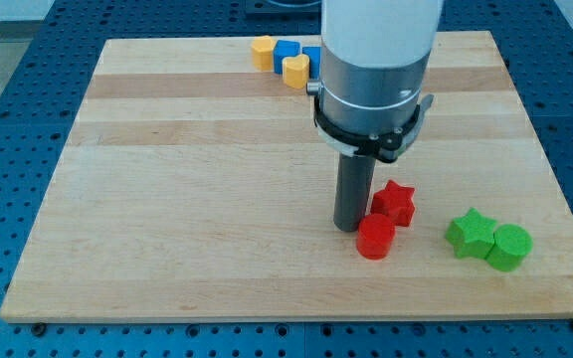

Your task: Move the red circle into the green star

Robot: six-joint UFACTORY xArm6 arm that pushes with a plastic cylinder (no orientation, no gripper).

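Observation:
The red circle (375,237) lies on the wooden board at lower right of centre. My tip (348,228) stands just left of it, touching or nearly touching its upper left side. The green star (471,234) lies further to the view's right, with a gap of bare board between it and the red circle. The rod hangs from the big silver arm body above.
A red star (395,202) sits just above and right of the red circle, close to the rod. A green circle (510,247) touches the green star's right side. Yellow blocks (295,70) and blue blocks (286,49) cluster at the board's top edge (167,42).

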